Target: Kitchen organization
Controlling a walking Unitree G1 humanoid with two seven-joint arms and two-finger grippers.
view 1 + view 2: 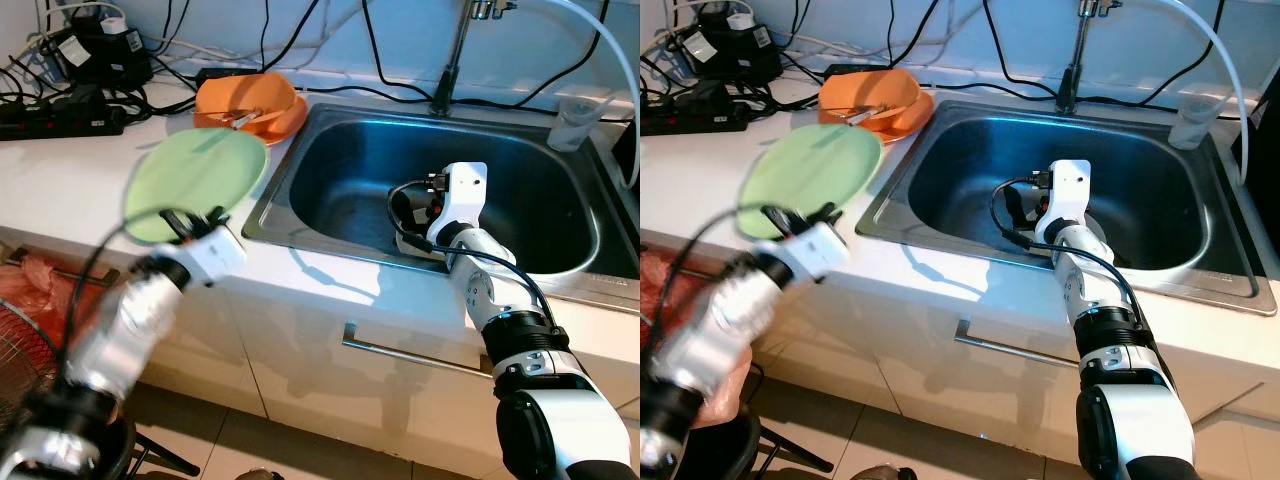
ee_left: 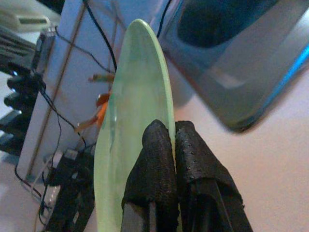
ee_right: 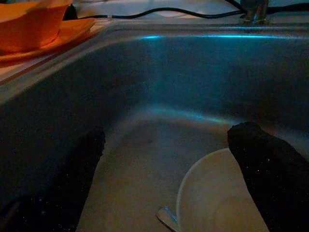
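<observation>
The green plate (image 1: pixel 196 183) hangs over the counter (image 1: pixel 60 170) beside the sink (image 1: pixel 300 150), pinched at its rim by the left gripper (image 2: pixel 174 145) (a thin edge hold, so it could slip). The right gripper (image 3: pixel 166 145) gapes empty above a white dish (image 3: pixel 217 198); orange bowls (image 1: pixel 250 105) and cables (image 1: pixel 60 100) crowd behind.

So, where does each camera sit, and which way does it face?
Left eye, right eye: on the head, looking down at the sink and both arms.
Left wrist: along the left gripper, shut on the green plate.
Right wrist: along the open right gripper into the sink, toward a white dish.
Shared: green plate, sink.
</observation>
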